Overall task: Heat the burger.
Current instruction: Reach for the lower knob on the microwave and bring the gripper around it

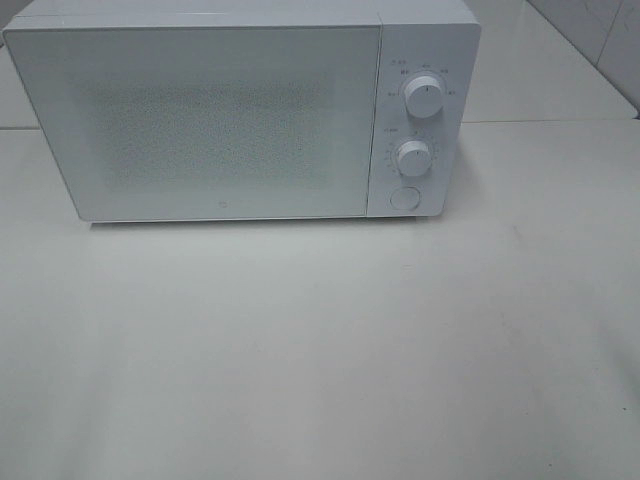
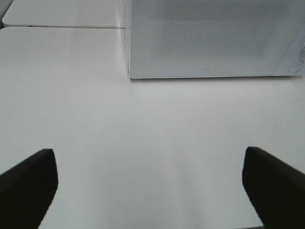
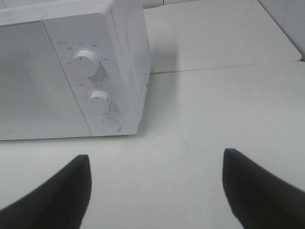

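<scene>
The burger is out of view in every frame. A white microwave (image 1: 240,110) stands at the back of the table with its door shut. On its right panel are two round dials (image 1: 424,98) and a round button (image 1: 403,197). My left gripper (image 2: 150,183) hangs open over bare table in front of the microwave's (image 2: 209,38) left corner, nothing between its dark fingers (image 2: 28,183). My right gripper (image 3: 155,188) is open too, empty, facing the microwave's (image 3: 71,71) control panel. Neither gripper shows in the exterior high view.
The white table (image 1: 320,350) spreads in front of the microwave. A seam (image 1: 540,121) between tabletops runs behind, to the microwave's right. Tiled wall (image 1: 600,30) shows at the far right corner.
</scene>
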Available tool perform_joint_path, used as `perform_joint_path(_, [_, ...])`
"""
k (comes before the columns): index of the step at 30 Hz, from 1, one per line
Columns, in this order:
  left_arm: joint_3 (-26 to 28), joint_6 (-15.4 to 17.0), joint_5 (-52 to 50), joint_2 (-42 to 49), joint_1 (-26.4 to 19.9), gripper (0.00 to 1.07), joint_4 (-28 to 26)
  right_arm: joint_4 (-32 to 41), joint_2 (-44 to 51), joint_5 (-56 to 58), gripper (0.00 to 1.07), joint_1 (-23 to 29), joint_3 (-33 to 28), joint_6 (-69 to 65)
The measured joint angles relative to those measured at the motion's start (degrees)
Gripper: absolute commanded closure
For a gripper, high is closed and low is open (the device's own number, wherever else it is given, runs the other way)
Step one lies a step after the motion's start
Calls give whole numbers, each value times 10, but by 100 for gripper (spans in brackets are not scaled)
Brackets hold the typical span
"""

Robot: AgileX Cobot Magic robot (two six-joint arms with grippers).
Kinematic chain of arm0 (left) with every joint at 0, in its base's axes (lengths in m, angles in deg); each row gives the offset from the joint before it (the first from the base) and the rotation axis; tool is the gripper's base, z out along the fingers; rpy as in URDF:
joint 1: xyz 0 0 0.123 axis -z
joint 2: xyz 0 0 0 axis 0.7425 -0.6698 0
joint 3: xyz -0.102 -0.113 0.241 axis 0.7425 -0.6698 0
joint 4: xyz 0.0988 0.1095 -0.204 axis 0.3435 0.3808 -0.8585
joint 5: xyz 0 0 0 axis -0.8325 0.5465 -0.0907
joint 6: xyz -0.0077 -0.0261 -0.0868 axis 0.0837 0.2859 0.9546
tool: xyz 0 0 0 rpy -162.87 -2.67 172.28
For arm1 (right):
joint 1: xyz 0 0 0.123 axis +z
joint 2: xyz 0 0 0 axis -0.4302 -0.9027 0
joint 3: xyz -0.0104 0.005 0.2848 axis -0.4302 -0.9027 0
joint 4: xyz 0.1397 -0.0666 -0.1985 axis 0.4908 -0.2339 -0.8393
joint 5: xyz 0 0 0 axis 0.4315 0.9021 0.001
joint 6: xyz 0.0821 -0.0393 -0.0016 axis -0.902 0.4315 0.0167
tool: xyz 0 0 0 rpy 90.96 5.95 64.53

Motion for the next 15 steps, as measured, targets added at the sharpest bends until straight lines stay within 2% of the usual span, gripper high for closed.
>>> perform_joint_path(1, [0, 0, 0, 0, 0, 9, 0, 0, -23, -42, 34, 0, -9, 0])
perform_joint_path(14, [0, 0, 0, 0, 0, 9, 0, 0, -211, -245, 34, 0, -15, -6])
perform_joint_path(15, [0, 0, 0, 0, 0, 9, 0, 1, -250, -284, 34, 0, -15, -10])
